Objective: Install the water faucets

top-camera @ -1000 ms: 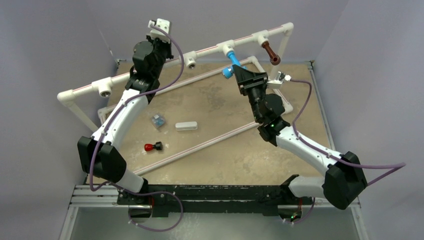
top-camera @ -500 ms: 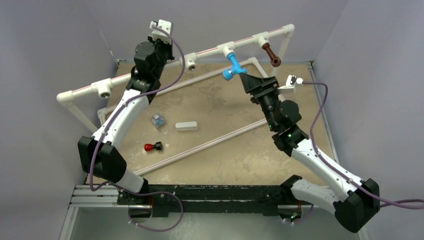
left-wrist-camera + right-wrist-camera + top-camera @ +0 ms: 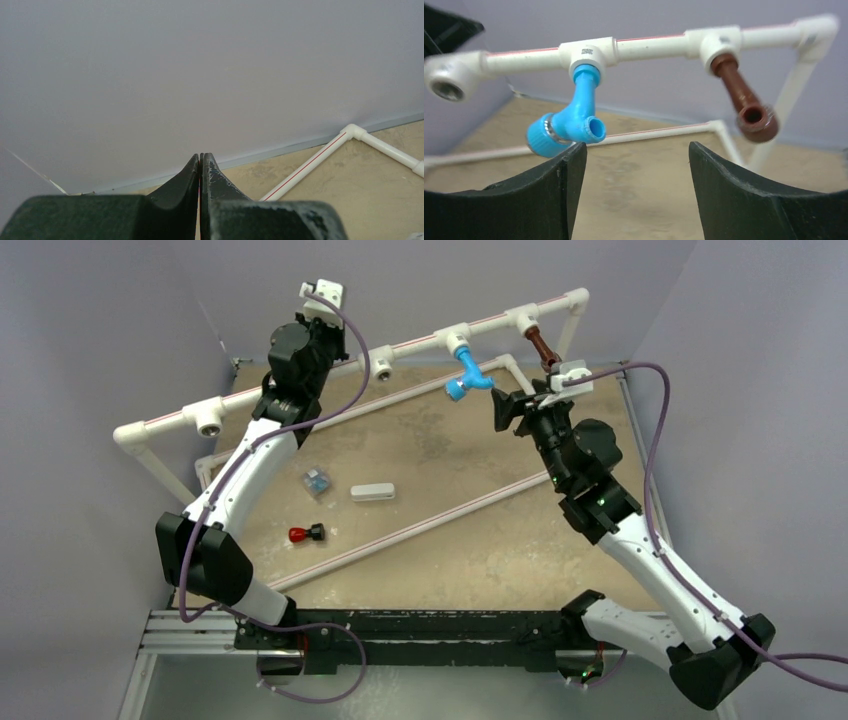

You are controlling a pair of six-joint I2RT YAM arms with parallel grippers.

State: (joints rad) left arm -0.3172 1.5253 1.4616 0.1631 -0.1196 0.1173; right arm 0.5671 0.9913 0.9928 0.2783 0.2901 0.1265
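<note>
The bright blue faucet (image 3: 466,371) hangs from a white tee on the raised pipe rail, its spout pointing down and forward. It also shows in the right wrist view (image 3: 572,125). The dark brown faucet (image 3: 541,344) hangs from the tee to its right and shows there too (image 3: 746,106). My right gripper (image 3: 520,402) is open and empty (image 3: 637,150). It sits just in front of and below the rail, between the two faucets and touching neither. My left gripper (image 3: 318,328) is shut and empty (image 3: 201,157), raised at the rail's left part and facing the back wall.
The white pipe rail (image 3: 410,340) carries two open tees (image 3: 382,367) (image 3: 209,422) on its left half. A lower pipe frame (image 3: 400,533) lies on the table. A white block (image 3: 372,492), a small red-and-black part (image 3: 306,534) and a small blue-grey part (image 3: 317,480) lie on the left of the table.
My right gripper has drawn back from the blue faucet and swung right, and now faces the rail between the two faucets. The blue faucet stays in its tee. The left arm has not moved.
</note>
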